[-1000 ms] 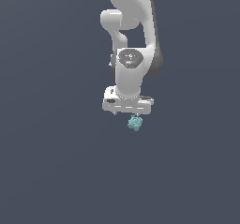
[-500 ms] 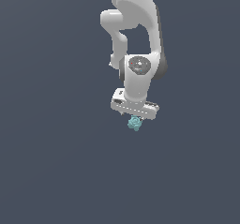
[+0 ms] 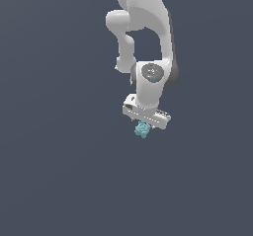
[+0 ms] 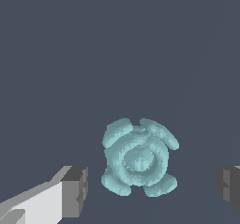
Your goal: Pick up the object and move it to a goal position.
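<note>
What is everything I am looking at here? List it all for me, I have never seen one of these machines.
Teal knobbly object: one, teal, rosette-shaped, lying between the two fingers with a gap on each side; in the exterior view it shows just under the gripper.
Background surface: one, plain dark grey-blue, filling the rest of both views.
Robot arm: one, white with grey joints, reaching down from the top of the exterior view.
Gripper: one, white with dark grey fingers, open around the object.

White jointed Franka arm (image 3: 148, 42) hanging downward, wrist tilted. White two-fingered gripper (image 3: 143, 126) pointing down, dark grey finger pads (image 4: 77, 190) set wide apart, clear gaps either side in wrist view.
</note>
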Available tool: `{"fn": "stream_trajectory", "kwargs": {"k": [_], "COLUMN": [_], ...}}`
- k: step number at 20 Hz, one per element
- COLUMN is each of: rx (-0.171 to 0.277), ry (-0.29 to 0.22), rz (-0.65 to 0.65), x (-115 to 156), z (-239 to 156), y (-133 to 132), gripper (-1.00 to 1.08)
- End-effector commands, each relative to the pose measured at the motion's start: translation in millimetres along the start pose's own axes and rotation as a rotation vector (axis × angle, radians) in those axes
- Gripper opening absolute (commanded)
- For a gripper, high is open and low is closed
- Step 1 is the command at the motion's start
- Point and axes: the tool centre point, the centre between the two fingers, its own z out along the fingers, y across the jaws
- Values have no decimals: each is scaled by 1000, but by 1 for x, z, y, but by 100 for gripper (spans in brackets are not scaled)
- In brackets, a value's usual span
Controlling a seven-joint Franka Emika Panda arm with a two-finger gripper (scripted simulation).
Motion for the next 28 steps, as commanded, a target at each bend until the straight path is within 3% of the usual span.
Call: {"fn": "stream_trajectory", "kwargs": {"k": [1,10,25,26,28], "rx": [0,0,1,1,1], "ry": [1,1,1,1,1], "rz": [21,32,36,36,36], "x": [-2,-3,-4,-4,-4], "z": [2,7,54,54,54], "y": [-2,-3,-3,-3,-3], "gripper": [100,100,100,-100,-100]}}
